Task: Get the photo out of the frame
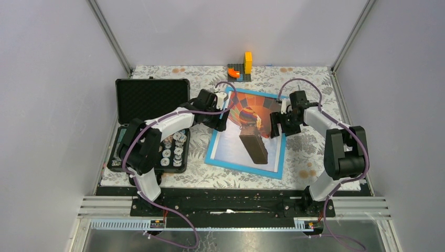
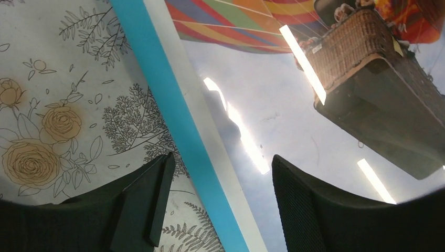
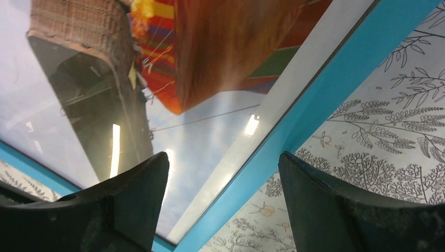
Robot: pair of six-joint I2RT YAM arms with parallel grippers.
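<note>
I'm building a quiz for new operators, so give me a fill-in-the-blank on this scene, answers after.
The frame has a thin light-____ border.
The photo shows a hot-air ____.
In the top view the black case lies ____ of the frame.
The left hand and right hand both have ____ jaws.
Answers: blue, balloon, left, open.

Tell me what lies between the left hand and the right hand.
The frame, face up with the photo in it, fills the stretch between the left hand and the right hand; the top view shows it.
</note>
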